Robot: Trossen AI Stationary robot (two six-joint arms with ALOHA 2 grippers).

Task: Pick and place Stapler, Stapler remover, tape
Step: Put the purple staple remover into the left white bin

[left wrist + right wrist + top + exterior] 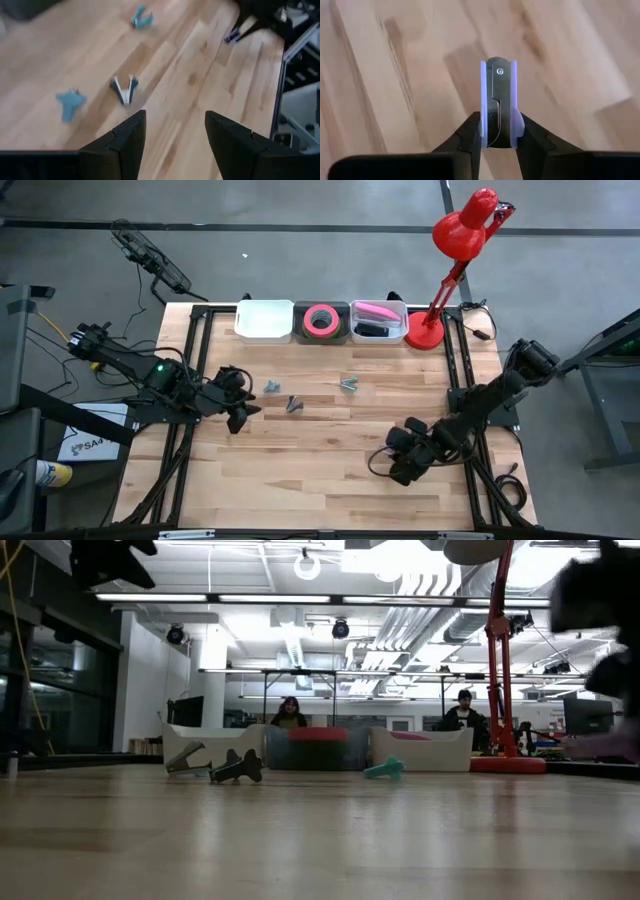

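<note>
My right gripper (400, 463) hovers over the table's near right part, shut on a purple staple remover (497, 100). My left gripper (240, 408) is open over the table's left middle and holds nothing. Three more staple removers lie flat on the wood ahead of it: one blue (271, 386), one dark (293, 403), one teal (349, 384). The left wrist view shows them as well (125, 89). At the far edge, a pink tape roll (321, 320) lies in a black bin. A pink stapler (377, 310) and a black stapler (372, 330) lie in a white bin. A green roll shows under the pink one. My right gripper pinches the purple staple remover between its two fingers (470, 135), one on each purple side grip (483, 125) near the end facing the wrist. The remover lies along the fingers and sticks out past their tips, its metal claws in the middle. It is lifted clear of the table.
An empty white bin (263, 320) stands left of the black bin at the far edge. A red desk lamp (462, 235) rises from the far right corner. Black frame rails run along both table sides. Bare wood lies between the two grippers.
</note>
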